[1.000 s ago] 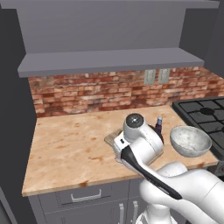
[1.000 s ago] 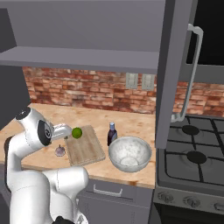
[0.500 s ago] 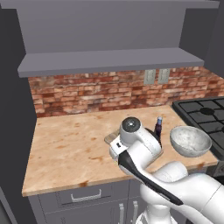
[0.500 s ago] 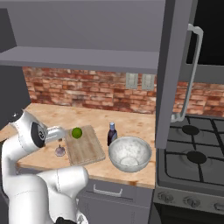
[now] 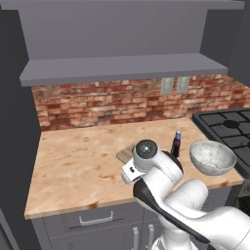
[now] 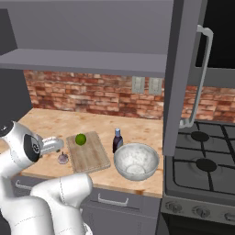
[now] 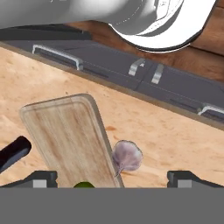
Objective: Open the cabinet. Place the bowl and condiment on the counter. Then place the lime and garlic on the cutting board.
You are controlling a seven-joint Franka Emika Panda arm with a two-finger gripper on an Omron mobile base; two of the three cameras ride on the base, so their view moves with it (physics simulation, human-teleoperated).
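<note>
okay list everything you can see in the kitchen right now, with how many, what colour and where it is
counter: one, tan, under the brick wall
cutting board: one, light brown, on the counter
lime: one, green, on the board
garlic: one, pale, on the counter beside the board
condiment: one, dark bottle, between board and bowl
bowl: one, grey-white, on the counter by the stove
cabinet: one, grey, door open above the stove edge
stove: one, black, right of the counter
outlets: two, grey, on the brick
gripper: one, dark tips, open over the garlic
</note>
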